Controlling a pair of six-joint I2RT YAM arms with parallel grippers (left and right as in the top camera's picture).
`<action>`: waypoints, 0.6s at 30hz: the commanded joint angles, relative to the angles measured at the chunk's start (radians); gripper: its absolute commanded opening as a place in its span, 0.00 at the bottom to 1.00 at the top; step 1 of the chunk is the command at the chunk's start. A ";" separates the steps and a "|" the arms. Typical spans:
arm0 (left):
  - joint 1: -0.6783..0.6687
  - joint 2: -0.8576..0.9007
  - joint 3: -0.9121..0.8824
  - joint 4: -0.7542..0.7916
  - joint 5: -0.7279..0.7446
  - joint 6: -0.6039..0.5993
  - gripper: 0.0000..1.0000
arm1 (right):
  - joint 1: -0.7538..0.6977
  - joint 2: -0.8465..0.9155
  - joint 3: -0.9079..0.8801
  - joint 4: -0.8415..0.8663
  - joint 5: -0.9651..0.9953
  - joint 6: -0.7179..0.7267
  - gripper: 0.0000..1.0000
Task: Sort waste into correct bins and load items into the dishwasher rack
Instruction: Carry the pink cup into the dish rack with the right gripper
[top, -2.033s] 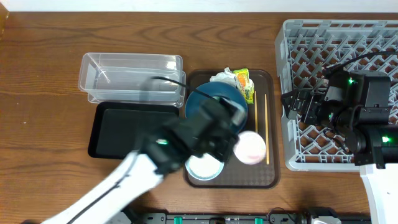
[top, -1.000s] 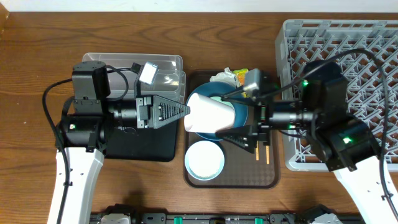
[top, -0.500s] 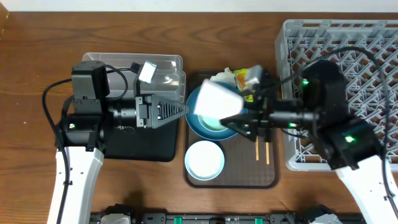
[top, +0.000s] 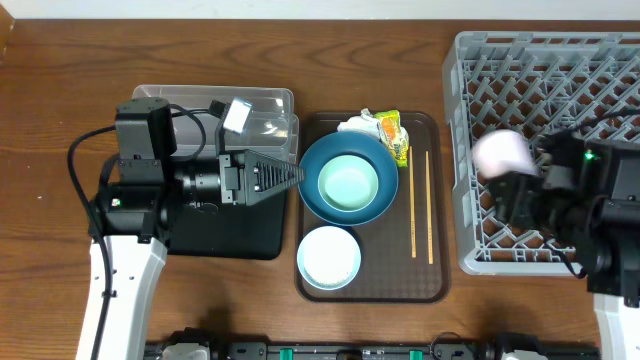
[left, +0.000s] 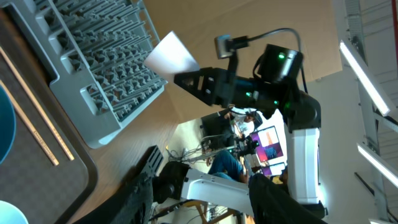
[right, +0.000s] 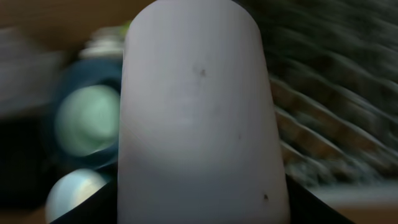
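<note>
From overhead, my right claw (top: 508, 172) was clenched on the pink cup (top: 500, 153), which hung above the left side of the rack (top: 545, 45), not yet set down. I judged the cup light, stiff and smooth, so likely to slip. A grip across its side wall seemed the right hold. No other dishes showed in the rack.

The mint bowl (top: 348, 186) sat nested in the blue bowl (top: 320, 165) on the brown tray (top: 385, 270), with the white bowl (top: 330, 257) just beside them. The chopsticks (top: 420, 205) lay along the tray's right side, and the tissue (top: 352, 126) and wrapper (top: 393, 132) at its far end. The clear tub (top: 200, 105) looked empty. The black tray (top: 250, 232) was partly hidden under my left arm, and I saw nothing in the part that showed.

Through the left wrist, my left claw (left: 208, 193) stood released, fingers apart, with nothing between them. Beyond it the cup was pinched at the right claw's tip over the rack.

Through the right wrist, the cup filled the view. The bowls were blurred on the left and the rack's lattice on the right.
</note>
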 joint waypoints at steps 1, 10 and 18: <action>-0.001 -0.005 0.011 0.002 -0.003 0.024 0.53 | -0.087 0.032 0.012 -0.057 0.237 0.121 0.47; -0.001 -0.005 0.011 -0.006 -0.003 0.036 0.53 | -0.187 0.218 0.011 -0.192 0.263 0.109 0.46; -0.001 -0.005 0.011 -0.006 -0.003 0.039 0.53 | -0.190 0.380 0.011 -0.101 0.101 0.079 0.43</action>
